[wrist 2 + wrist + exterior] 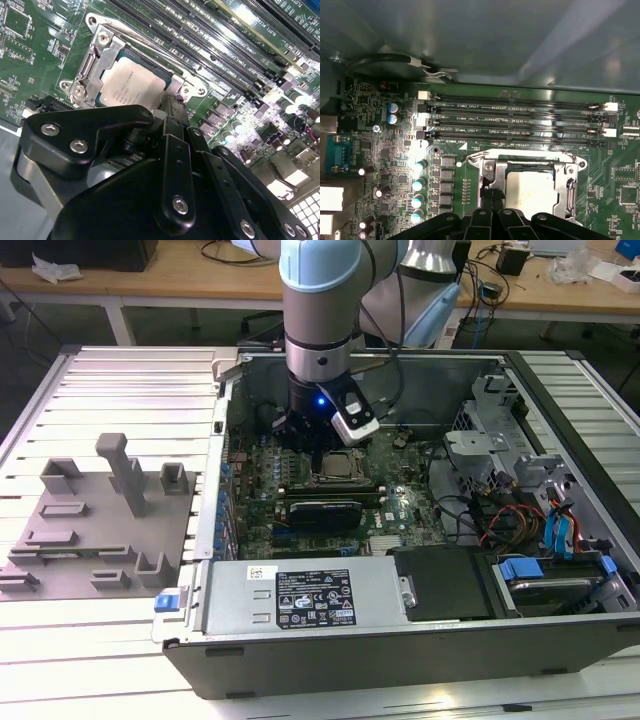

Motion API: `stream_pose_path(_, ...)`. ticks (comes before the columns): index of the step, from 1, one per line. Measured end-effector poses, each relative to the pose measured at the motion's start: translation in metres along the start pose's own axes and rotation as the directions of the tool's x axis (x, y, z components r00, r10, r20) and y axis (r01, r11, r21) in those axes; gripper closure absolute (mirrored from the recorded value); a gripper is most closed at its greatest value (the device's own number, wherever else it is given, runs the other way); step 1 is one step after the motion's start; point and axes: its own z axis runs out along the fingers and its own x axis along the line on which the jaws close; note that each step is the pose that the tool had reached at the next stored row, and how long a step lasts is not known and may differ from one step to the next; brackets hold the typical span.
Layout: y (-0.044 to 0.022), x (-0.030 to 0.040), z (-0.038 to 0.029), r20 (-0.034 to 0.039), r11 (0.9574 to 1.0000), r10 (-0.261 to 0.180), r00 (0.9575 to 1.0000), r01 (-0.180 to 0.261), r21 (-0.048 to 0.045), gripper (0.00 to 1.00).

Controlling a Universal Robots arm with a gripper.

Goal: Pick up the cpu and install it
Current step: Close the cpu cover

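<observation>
Cpu (132, 87) seated flat, silver top up, within the metal socket frame (90, 65) on the motherboard (30, 75). Pincer (172, 102) poised low at the cpu's near edge, tips drawn together and clamped on nothing, chip just beside and beyond them.

The cpu (131, 86) has a smooth, dull silver-grey metal top with a soft sheen. Around the cpu, the socket frame (92, 62) is bright bare metal, polished enough to glare. The motherboard (30, 65) under the cpu is glossy green board. Just beside the cpu, the gripper (169, 107) is matt black, studded with shiny steel screw heads. In the exterior view, the fixture (100, 540), well apart from the cpu, looks like matt grey plastic and sits on a counter (110, 370) of ribbed, satin pale metal.
</observation>
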Motion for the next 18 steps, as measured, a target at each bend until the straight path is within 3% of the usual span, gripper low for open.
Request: stream_pose_path(18, -0.0004, 0.0002, 0.0051, -0.0001, 1.0000, 0.000, 1.0000, 0.000, 0.0002, 0.89)
